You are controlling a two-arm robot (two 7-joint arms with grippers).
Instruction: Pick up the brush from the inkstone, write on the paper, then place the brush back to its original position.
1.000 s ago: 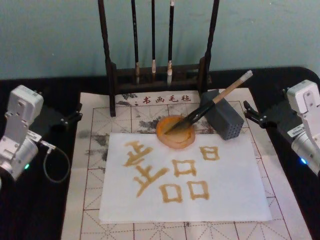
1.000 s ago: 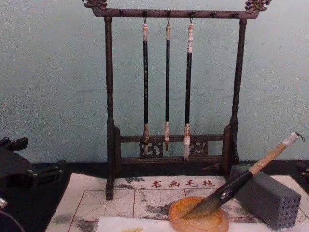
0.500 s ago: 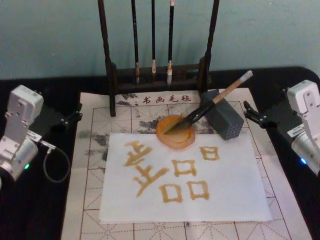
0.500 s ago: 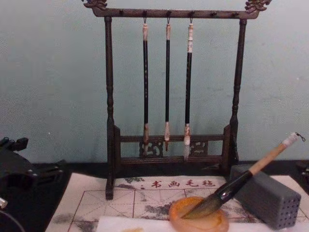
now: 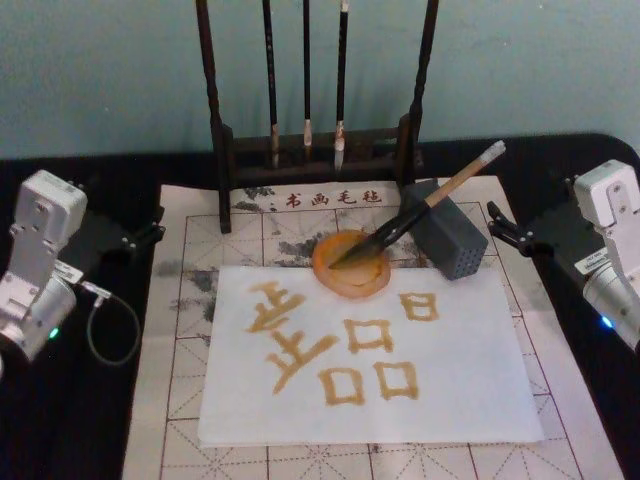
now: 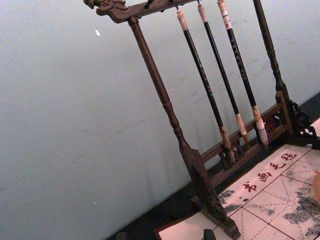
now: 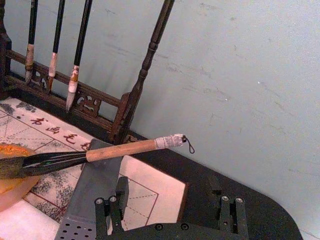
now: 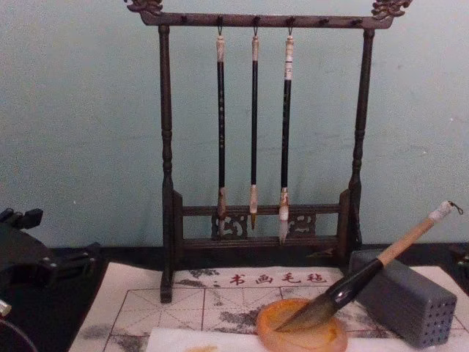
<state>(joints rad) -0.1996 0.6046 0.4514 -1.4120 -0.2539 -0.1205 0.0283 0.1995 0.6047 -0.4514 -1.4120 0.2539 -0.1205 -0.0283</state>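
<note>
A black table (image 5: 60, 430) before a pale teal wall carries a gridded felt mat (image 5: 180, 300), and a sheet of paper (image 5: 480, 380) with amber characters lies between the two grippers. The right gripper (image 5: 492, 224) sits at the mat's right edge, jaws spread wide and empty. Near it, on the side toward the left gripper (image 5: 155, 224), the brush (image 5: 420, 208) leans its handle on a grey block (image 5: 455, 245), bristles resting in the inkstone (image 5: 335, 285). The left gripper sits well apart from the brush at the opposite edge, also spread and holding nothing.
</note>
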